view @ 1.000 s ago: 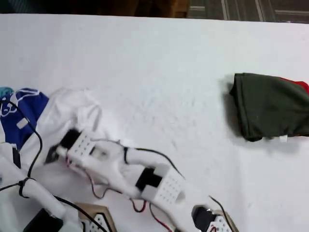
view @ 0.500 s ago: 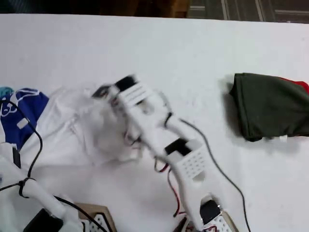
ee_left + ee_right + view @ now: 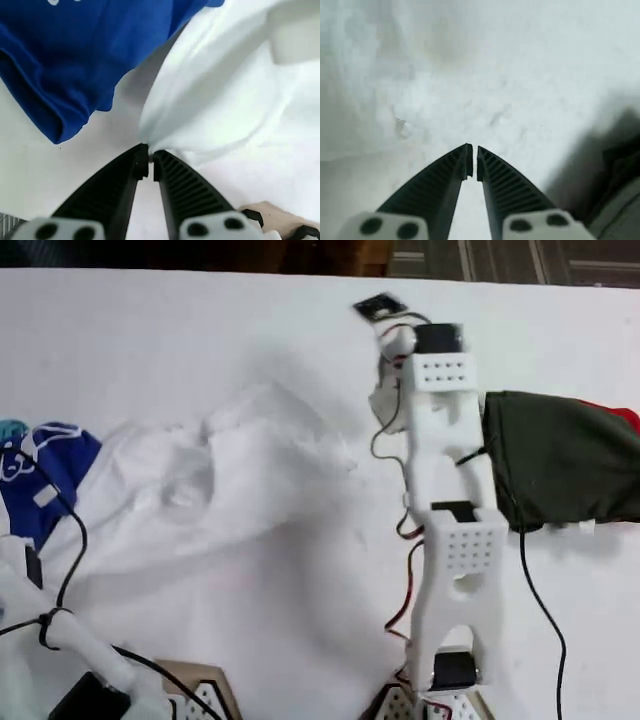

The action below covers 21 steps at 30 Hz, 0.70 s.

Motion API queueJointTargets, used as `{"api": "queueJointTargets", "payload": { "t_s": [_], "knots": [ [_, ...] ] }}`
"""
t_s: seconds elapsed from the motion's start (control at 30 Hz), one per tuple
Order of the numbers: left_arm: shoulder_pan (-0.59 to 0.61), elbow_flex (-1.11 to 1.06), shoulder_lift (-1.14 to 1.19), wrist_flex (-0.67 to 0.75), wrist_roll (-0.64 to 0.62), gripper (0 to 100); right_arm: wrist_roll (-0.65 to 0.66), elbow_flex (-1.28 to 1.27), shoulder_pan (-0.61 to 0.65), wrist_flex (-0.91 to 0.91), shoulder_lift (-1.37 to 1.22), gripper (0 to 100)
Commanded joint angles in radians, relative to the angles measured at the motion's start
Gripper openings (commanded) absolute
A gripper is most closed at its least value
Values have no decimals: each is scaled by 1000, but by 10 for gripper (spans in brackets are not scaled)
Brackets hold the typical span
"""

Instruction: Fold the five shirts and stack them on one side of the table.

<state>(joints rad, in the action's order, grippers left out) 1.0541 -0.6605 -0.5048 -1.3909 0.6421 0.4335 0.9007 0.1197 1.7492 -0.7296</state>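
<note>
A white shirt (image 3: 230, 480) lies crumpled across the table's left and middle. Beside it at the left edge is a blue shirt (image 3: 40, 475). My left gripper (image 3: 149, 160) is shut on a pinched edge of the white shirt (image 3: 210, 100), next to the blue shirt (image 3: 75, 60). My right gripper (image 3: 383, 312) is stretched out near the far edge, past the white shirt and apart from it. Its fingers (image 3: 472, 162) are shut over white surface with nothing seen between them. A folded dark green shirt (image 3: 560, 455) lies at the right on a red one (image 3: 625, 418).
The right arm (image 3: 450, 500) runs up the table just beside the green shirt's near side. The left arm (image 3: 60, 630) and its cables lie at the front left corner. Bare tabletop (image 3: 200, 340) spans the far left and middle.
The right arm swung from the front left, across the white shirt, to the far edge by the green shirt. The white shirt was dragged and spread toward the middle.
</note>
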Motion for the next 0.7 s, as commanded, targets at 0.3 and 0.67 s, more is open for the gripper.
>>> {"api": "queueJointTargets", "payload": {
  "t_s": [0.3,0.67],
  "knots": [
    [5,10,-15,9,2,30,69,-71,90,5,211,20],
    [-87,226,-15,-64,-55,177,138,132,225,-19,-12,24]
  ]
}}
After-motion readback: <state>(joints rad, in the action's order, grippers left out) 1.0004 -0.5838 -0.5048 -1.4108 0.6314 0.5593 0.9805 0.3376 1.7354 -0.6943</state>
